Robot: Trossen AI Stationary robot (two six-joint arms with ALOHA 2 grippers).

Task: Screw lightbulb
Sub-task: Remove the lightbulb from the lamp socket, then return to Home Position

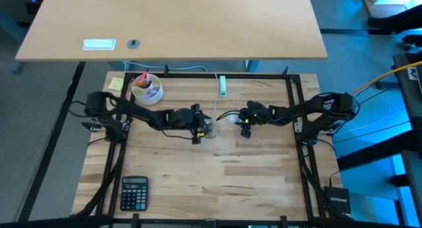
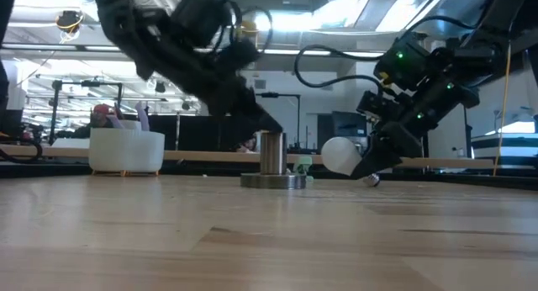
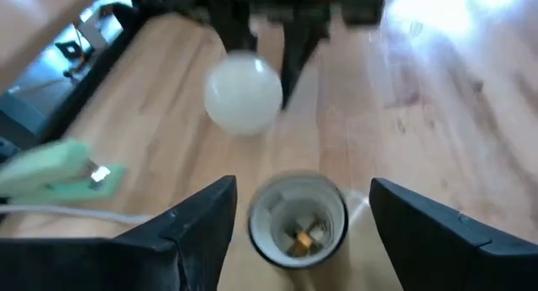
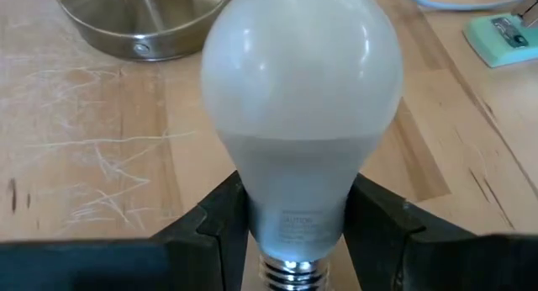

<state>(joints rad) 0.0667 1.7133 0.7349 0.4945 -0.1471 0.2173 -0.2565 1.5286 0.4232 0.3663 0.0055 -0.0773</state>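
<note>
The white frosted lightbulb (image 4: pixel 303 97) is in my right gripper (image 4: pixel 298 198), which is shut on it just right of the socket. In the low view the lightbulb (image 2: pixel 340 155) is tilted, its round end up and toward the socket. The grey metal socket (image 2: pixel 271 152) stands upright on its round base disc (image 2: pixel 273 181) at the table's middle. My left gripper (image 3: pixel 303 183) is open. Its two fingers stand on either side of the socket's open top (image 3: pixel 298 219), with a gap on each side. My right gripper pinches the lightbulb's narrow neck (image 4: pixel 294 219), just above the silvery screw base (image 4: pixel 290 274), between its two fingers. The fingers slant down from the table's right side. The round end sticks out ahead of them, low over the table.
A white bowl (image 1: pixel 146 88) with pink and orange contents stands at the far left. A calculator (image 1: pixel 134 192) lies near the front left. A pale green object (image 1: pixel 223 86) with a white cord lies at the far middle. Black frame bars run along the table's edges.
</note>
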